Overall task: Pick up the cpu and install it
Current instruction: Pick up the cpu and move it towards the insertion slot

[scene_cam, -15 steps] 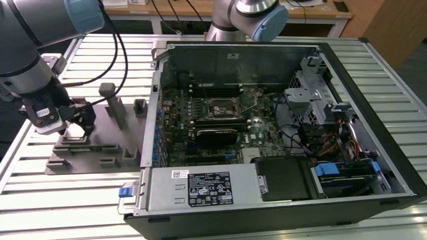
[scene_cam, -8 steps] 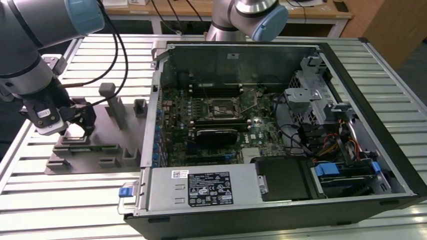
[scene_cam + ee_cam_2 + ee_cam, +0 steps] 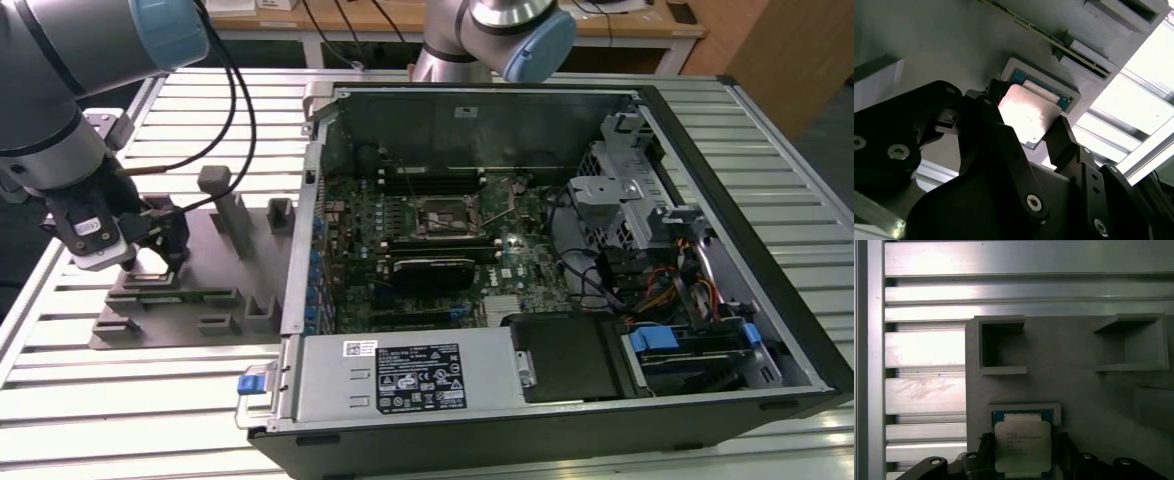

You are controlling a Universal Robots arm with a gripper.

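Gripper (image 3: 1029,131) is down on the grey plate (image 3: 1079,395), fingers open either side of the cpu (image 3: 1021,446).

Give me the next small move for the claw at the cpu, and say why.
Probably close the claw on the cpu, then lift straight up. In both wrist views its black fingers flank the chip, which still sits in its holder on the grey plate; whether they already touch it is unclear.

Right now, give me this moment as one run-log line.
stage: pick | gripper: fingers on either side of cpu | cpu: in its pocket on grey plate | computer case: open, socket empty
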